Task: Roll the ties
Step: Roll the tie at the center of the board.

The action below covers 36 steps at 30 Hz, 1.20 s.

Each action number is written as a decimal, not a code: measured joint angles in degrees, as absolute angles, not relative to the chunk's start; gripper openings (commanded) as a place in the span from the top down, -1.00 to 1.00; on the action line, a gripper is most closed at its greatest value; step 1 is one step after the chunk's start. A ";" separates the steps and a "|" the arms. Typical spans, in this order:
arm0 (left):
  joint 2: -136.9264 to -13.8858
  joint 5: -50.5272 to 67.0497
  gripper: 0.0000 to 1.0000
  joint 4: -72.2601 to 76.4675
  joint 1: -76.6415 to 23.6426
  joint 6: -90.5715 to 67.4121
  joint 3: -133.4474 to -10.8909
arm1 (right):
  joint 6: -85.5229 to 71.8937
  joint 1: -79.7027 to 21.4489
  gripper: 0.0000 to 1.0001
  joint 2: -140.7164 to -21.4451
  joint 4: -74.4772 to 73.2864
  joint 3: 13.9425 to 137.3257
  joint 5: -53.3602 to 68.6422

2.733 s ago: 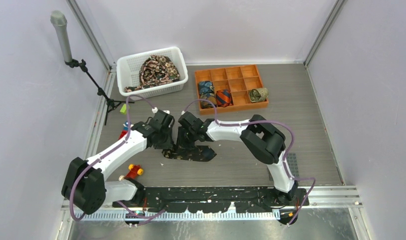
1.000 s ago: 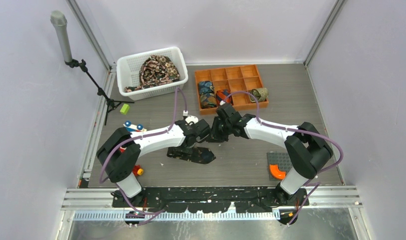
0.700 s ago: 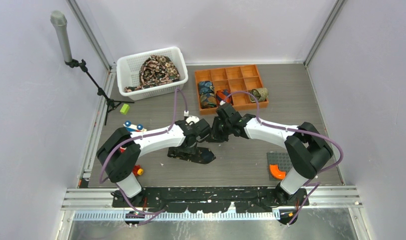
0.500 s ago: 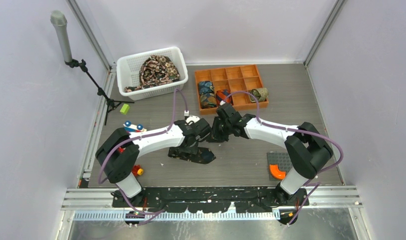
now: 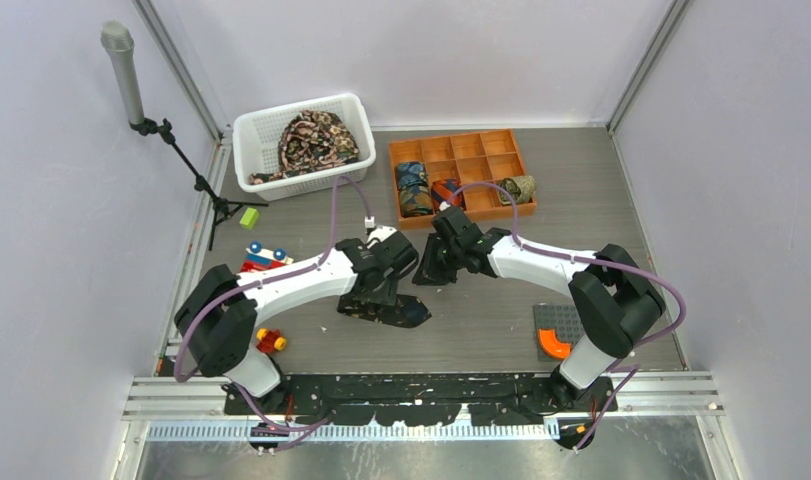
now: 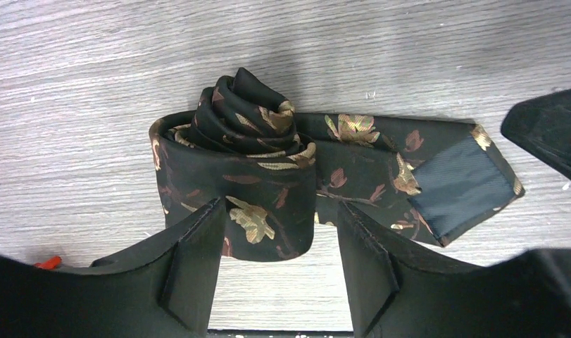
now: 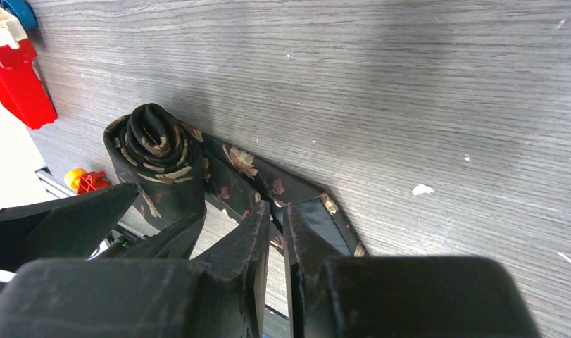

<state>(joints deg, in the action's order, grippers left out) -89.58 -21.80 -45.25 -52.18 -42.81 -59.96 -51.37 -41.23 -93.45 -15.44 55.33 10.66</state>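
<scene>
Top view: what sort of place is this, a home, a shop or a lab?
Probably a lab robot cell: blank walls box in the table, the left arm and right arm are bolted to a rail at its near edge, and a grey cylinder stands on a tripod.

One half-rolled tie (image 5: 391, 312), one orange tray (image 5: 468, 147), one white basket (image 5: 296, 108)

Part-rolled tie (image 5: 386, 311) mid-table; basket (image 5: 311, 178) rear left, ties (image 5: 311, 140) inside; tray (image 5: 468, 147) right of basket, rolls (image 5: 413, 186) inside.
</scene>
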 measured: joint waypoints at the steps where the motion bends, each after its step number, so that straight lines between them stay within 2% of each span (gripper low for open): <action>1: -89.14 -21.74 -0.22 -45.25 -52.05 -42.76 -59.90 | -51.35 -41.30 0.59 -93.45 -15.42 55.35 10.72; 8: -85.36 -21.17 -0.22 -45.28 -50.57 -41.74 -59.44 | -51.40 -42.30 0.37 -93.45 -14.61 55.37 11.42; 13: -81.89 -20.86 -0.24 -45.60 -49.06 -41.06 -58.63 | -51.33 -43.92 0.10 -93.45 -13.65 55.57 11.92; 16: -78.17 -20.01 -0.34 -45.65 -47.03 -39.77 -57.47 | -51.37 -45.36 -0.03 -93.45 -13.19 56.10 12.12; 19: -73.12 -18.17 -0.54 -45.32 -43.51 -37.80 -55.37 | -51.31 -47.11 -0.12 -93.45 -12.84 57.10 12.23; 31: -62.81 -6.07 -0.79 -39.86 -29.54 -30.35 -46.70 | -51.05 -52.45 -0.18 -99.13 -11.22 64.99 12.84; 36: -60.47 0.16 -0.78 -38.17 -24.56 -29.32 -43.22 | -50.85 -53.30 -0.13 -102.50 -12.36 66.92 12.80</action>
